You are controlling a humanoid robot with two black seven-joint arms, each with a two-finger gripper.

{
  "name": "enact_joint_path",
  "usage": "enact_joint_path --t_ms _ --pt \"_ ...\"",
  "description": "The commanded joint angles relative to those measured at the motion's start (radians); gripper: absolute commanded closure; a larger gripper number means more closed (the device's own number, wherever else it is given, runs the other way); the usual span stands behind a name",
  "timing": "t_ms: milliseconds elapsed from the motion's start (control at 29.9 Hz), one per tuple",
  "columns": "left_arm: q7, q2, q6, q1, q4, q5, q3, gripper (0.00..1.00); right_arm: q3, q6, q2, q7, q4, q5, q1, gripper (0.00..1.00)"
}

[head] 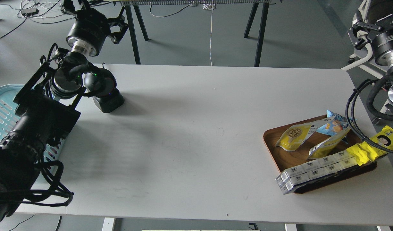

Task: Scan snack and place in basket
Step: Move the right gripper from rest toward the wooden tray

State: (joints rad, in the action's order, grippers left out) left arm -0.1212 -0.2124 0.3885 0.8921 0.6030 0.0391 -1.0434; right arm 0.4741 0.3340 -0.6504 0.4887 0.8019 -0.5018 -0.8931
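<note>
yellow snack [294, 137] is lying in the wooden tray [269, 139] awaiting pickup — left gripper [114, 27] and right gripper [360, 33] are hanging spread, holding nothing.

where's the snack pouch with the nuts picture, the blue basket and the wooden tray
snack pouch [294, 137]: head view, on the yellow front just below the round nut picture.
blue basket [2, 110]: head view, on its slotted wall at the table's left, beside the arm.
wooden tray [291, 154]: head view, on bare wood below the pouch.
</note>
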Motion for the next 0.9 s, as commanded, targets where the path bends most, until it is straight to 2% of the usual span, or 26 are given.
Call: enact_joint_path --t_ms 0,100,234,468,569,870 --pt "0.002 -0.005 0.003 0.008 0.0 -0.004 0.017 0.0 -0.005 0.08 0.0 0.0 -0.004 0.002 -0.001 0.01" --pt "0.015 -0.036 0.013 0.011 0.001 -0.015 0.032 0.0 0.004 0.155 -0.008 0.0 0.0 0.002 0.008 0.01" --pt "0.011 -0.085 0.024 0.022 -0.009 -0.015 0.111 0.0 0.011 0.155 -0.023 0.0 0.028 0.002 0.034 0.01" --pt "0.012 -0.102 0.024 0.025 -0.006 -0.015 0.118 0.0 -0.047 0.155 -0.104 0.0 0.068 0.13 -0.035 0.01" --pt "0.012 -0.105 0.03 0.027 -0.008 -0.015 0.117 0.0 -0.194 0.155 -0.155 0.0 0.101 0.218 -0.163 0.01" --pt "0.014 -0.101 0.033 0.034 0.0 -0.015 0.118 0.0 -0.766 0.155 -0.18 0.0 0.256 0.411 -0.702 0.01"
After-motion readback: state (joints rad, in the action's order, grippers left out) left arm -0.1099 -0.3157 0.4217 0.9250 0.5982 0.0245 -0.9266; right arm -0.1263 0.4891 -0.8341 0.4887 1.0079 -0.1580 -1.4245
